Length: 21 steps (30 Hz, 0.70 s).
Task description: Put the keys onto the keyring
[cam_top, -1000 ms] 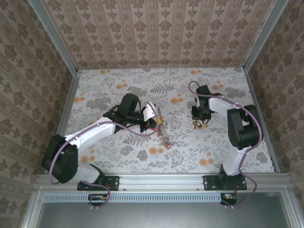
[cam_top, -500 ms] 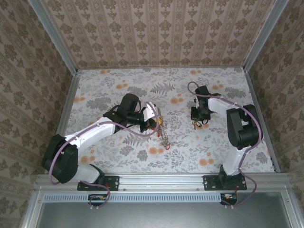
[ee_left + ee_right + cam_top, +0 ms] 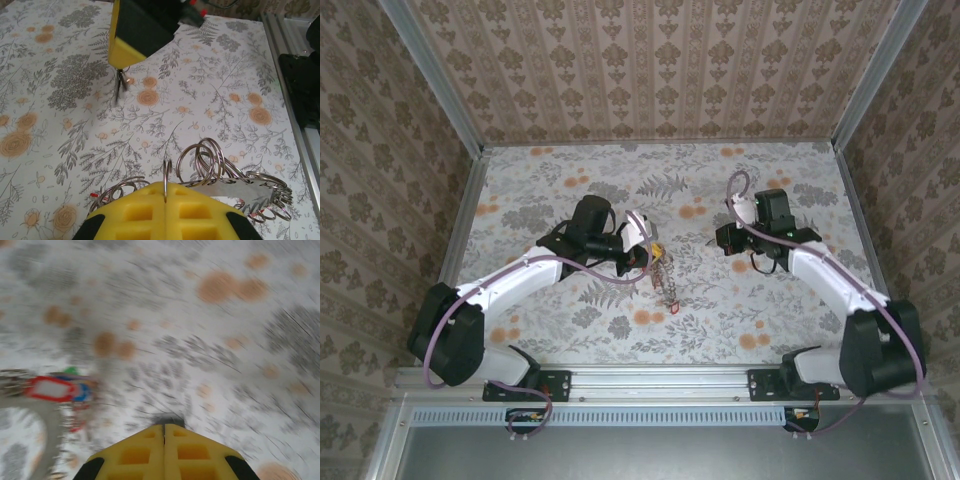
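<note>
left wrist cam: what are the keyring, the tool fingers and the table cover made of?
Keyring: thin polished steel by the look, silvery with sharp highlights, loops of wire.
Left tool fingers: matte yellow plastic, moulded or printed, with square recesses.
Table cover: matte floral print, paper or vinyl; cannot tell which.

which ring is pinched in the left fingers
The thin ring standing edge-on at the seam of the shut left fingers; the other loops sit outside the grip.

Thin keyring (image 3: pixel 165 172) upright, grey loops (image 3: pixel 239 188) clustered alongside; one key (image 3: pixel 119 86) aloft beyond.
</note>
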{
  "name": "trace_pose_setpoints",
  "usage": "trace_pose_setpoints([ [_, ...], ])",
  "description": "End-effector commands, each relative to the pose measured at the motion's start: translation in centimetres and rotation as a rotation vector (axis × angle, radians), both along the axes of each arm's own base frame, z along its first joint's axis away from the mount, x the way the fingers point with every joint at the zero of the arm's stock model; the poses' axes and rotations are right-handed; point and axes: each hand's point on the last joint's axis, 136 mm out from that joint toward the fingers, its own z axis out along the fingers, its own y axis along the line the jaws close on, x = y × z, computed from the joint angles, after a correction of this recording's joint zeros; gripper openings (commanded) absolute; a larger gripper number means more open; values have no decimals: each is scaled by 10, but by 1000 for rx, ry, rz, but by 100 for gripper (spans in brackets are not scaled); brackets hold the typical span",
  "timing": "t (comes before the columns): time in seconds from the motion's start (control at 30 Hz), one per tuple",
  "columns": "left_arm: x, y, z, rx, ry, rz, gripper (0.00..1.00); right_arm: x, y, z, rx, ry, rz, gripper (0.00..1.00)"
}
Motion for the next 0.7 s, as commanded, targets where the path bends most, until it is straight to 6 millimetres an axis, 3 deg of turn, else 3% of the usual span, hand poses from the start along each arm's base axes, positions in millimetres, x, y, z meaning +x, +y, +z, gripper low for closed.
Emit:
trace_pose_setpoints([
  [0.0, -5, -2, 19, -74, -25, -31, 0, -26, 37, 38, 112, -247, 311, 1],
  [0.3, -13, -5, 25, -106, -24, -80, 0, -63, 64, 63, 136, -457, 572, 0],
  [0.67, -15, -8, 27, -124, -13, -96, 0, -83, 99, 85, 198, -557, 730, 0],
])
